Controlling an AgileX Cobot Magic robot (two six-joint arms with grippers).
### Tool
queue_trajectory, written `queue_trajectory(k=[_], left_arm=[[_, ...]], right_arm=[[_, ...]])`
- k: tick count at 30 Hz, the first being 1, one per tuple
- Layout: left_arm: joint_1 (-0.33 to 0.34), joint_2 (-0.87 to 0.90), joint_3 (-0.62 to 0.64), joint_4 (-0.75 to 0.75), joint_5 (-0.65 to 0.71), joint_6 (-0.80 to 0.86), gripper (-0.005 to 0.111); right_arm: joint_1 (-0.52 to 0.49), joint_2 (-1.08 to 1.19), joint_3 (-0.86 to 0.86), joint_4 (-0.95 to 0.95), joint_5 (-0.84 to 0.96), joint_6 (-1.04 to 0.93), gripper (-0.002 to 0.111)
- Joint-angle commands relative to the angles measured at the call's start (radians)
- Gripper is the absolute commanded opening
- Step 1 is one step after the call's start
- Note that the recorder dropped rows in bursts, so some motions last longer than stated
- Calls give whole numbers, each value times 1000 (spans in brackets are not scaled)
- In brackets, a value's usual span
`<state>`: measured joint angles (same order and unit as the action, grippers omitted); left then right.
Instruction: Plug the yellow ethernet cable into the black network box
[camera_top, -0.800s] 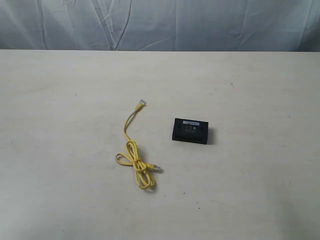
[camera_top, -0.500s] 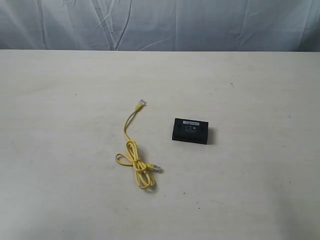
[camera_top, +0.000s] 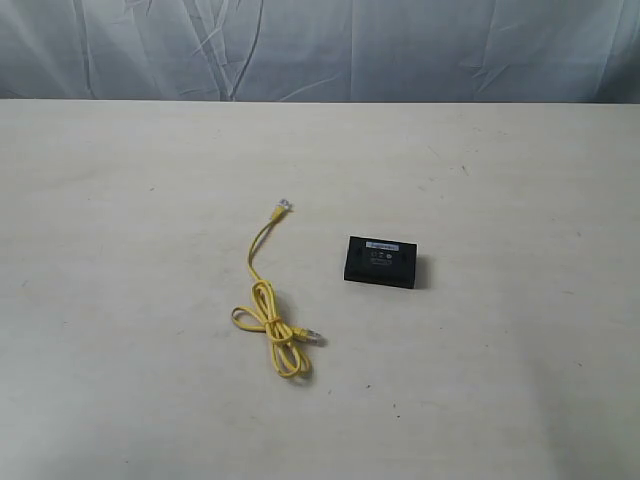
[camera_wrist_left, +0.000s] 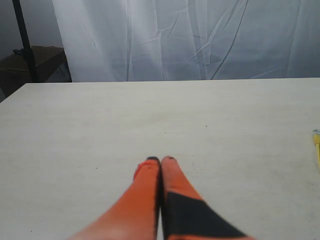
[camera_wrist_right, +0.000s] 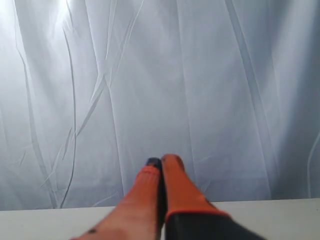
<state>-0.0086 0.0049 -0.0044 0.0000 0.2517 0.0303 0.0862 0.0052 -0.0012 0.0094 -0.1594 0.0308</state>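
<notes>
The yellow ethernet cable (camera_top: 267, 308) lies on the pale table (camera_top: 120, 200), with a knotted loop at its near end and one clear plug (camera_top: 284, 207) pointing away. The black network box (camera_top: 382, 261) sits flat just to the right of it, label strip up. Neither gripper shows in the exterior view. In the left wrist view my left gripper (camera_wrist_left: 160, 160) is shut with nothing in it, above bare table; a bit of the yellow ethernet cable (camera_wrist_left: 316, 146) shows at the frame's edge. In the right wrist view my right gripper (camera_wrist_right: 163, 161) is shut and empty, facing the curtain.
A wrinkled white curtain (camera_top: 320, 50) hangs behind the table's far edge. A dark stand and a brown shelf (camera_wrist_left: 30, 60) stand beyond one table corner in the left wrist view.
</notes>
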Motion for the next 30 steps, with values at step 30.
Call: queue_trajectory(k=[30], left_arm=[[6, -5, 4, -6, -13, -3, 0]], right_arm=[[-3, 847, -499, 334, 487, 14, -1]])
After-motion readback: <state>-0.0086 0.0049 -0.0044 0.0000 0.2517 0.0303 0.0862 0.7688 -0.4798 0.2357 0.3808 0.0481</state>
